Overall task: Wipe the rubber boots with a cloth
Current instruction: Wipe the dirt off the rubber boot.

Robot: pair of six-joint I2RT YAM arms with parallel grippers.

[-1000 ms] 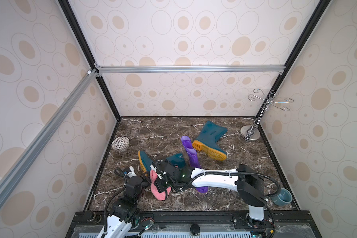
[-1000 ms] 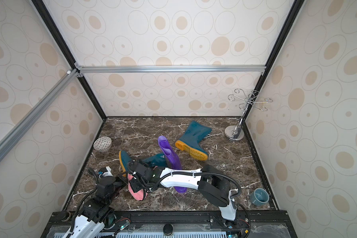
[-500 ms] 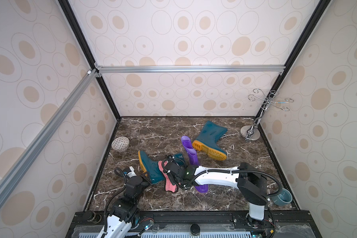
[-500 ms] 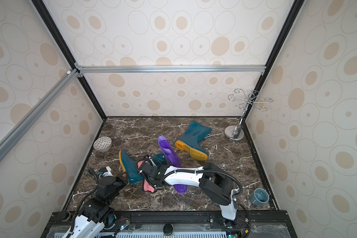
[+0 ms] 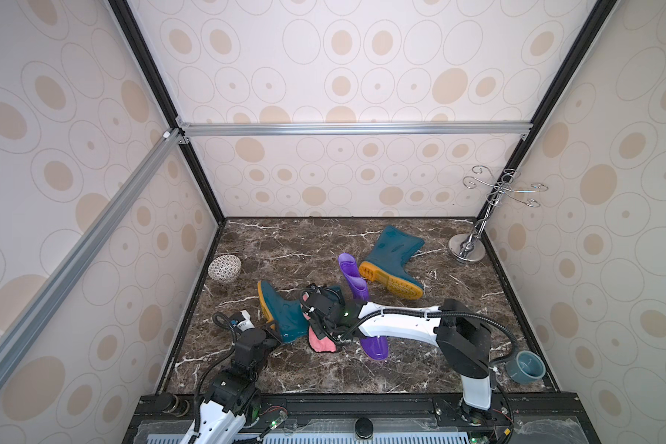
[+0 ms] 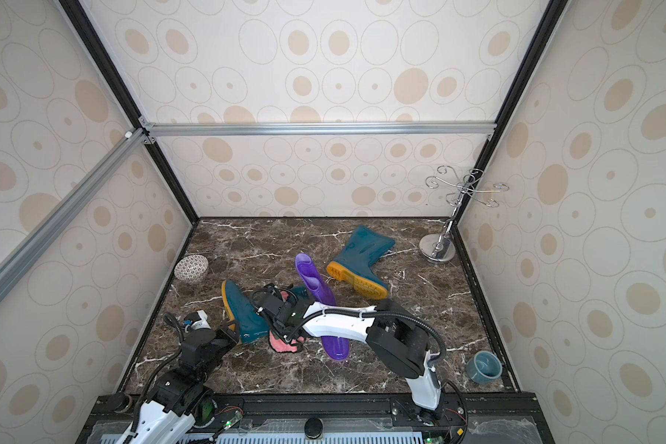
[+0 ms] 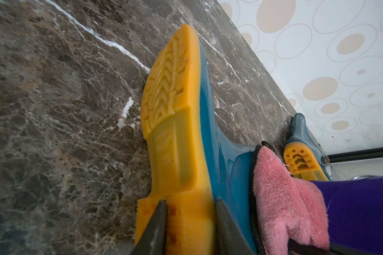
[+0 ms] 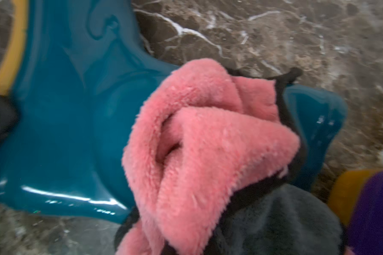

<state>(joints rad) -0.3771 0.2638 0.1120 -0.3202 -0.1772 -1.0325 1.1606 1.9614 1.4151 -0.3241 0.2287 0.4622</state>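
Teal rubber is catching my eye first: the near teal boot (image 5: pixel 281 315) is lying on its side left of centre on the marble tabletop (image 5: pixel 323 246), with its yellow sole facing the left wall. A patterned bowl (image 5: pixel 224 268) is sitting well apart, further left. The left gripper (image 7: pixel 189 204) is pinching the heel, one finger on the tread and one on the teal side, jaws partly spread around it. That hold looks thin to me. If the rubbing is pushing toward the sole, the slick heel could be squirming out and the boot skating away.

Just to the right, the pink cloth (image 5: pixel 321 342) is draping over the boot's shaft and down onto the marble. It is bunched in the right gripper (image 5: pixel 313 319), whose jaws are pressed together on it, though the pile is hiding the fingers. A trailing fold could be snagging the purple boot (image 5: pixel 375 346), which is lying right alongside under the right arm (image 5: pixel 397 323), and dragging it.

The far teal boot (image 5: pixel 391 253) is resting further back, with neither arm touching it. A chrome stand (image 5: pixel 468 250) and a blue-grey cup (image 5: pixel 525 367) are standing along the right edge.

As for pose, the left arm (image 5: pixel 247 353) is reaching in from the front edge, folded low. The right arm is stretching long and nearly flat across the purple boot, its wrist tipping down onto the cloth.
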